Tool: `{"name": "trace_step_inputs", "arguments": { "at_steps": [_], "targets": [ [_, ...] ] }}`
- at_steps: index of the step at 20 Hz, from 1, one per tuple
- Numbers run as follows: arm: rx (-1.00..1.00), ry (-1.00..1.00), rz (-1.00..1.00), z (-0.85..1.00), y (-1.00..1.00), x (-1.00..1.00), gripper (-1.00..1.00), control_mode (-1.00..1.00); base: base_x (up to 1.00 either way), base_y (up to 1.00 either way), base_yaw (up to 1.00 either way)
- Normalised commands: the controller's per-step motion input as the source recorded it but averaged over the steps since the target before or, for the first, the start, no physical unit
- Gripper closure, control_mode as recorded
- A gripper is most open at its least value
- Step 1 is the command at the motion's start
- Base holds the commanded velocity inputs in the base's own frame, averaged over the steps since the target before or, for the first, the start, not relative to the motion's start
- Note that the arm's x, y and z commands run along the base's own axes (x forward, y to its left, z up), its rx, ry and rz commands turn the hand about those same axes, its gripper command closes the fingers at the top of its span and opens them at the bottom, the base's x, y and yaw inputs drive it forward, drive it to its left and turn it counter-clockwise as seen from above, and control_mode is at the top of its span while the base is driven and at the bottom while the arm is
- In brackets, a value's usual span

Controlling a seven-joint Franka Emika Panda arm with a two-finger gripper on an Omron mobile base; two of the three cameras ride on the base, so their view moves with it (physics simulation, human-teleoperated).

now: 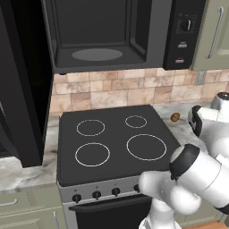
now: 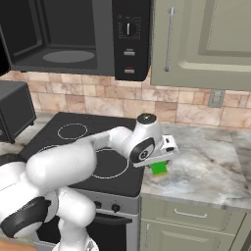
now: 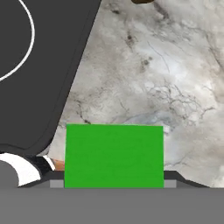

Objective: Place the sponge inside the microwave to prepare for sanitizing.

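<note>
The sponge (image 3: 113,155) shows its bright green top between my gripper's (image 3: 113,183) dark tips, which stand flush against its left and right edges. From the right base view the sponge (image 2: 158,168) sits right under the gripper (image 2: 159,163), low over the marble counter (image 2: 206,166) just right of the stove. I cannot tell whether it still rests on the counter. The microwave (image 1: 107,36) hangs above the stove with its door swung open to the left. Its grey interior and round plate (image 1: 97,54) are bare, and the microwave (image 2: 63,34) shows the same from the right.
The black stove top (image 1: 112,138) lies left of the gripper. A small brown roundish object (image 1: 175,117) sits on the counter by the wall. The open microwave door (image 1: 22,89) hangs at the left. A black toaster oven (image 2: 14,115) stands left of the stove. Wall cabinets (image 2: 201,39) hang above the counter.
</note>
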Motion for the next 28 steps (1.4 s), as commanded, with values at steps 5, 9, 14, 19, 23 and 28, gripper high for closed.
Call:
{"name": "trace_step_inputs", "arguments": {
  "at_steps": [5, 9, 14, 19, 23, 28],
  "targets": [
    [-0.04, 0.00, 0.00, 0.93, 0.94, -0.08, 1.00, -1.00, 0.00, 0.00, 0.00],
    [0.00, 0.00, 0.00, 1.00, 0.68, -0.02, 1.00, -1.00, 0.00, 0.00, 0.00],
    [0.00, 0.00, 0.00, 0.94, 0.61, -0.06, 1.00, -1.00, 0.00, 0.00, 0.00],
    [0.00, 0.00, -0.02, 0.72, 0.74, -0.13, 1.00, -1.00, 0.00, 0.00, 0.00],
    [0.04, 0.03, -0.01, 0.77, 0.72, 0.00, 1.00, -1.00, 0.00, 0.00, 0.00],
    [0.07, 0.01, -0.03, 0.57, 0.48, -0.08, 1.00, -1.00, 0.00, 0.00, 0.00]
  ]
}}
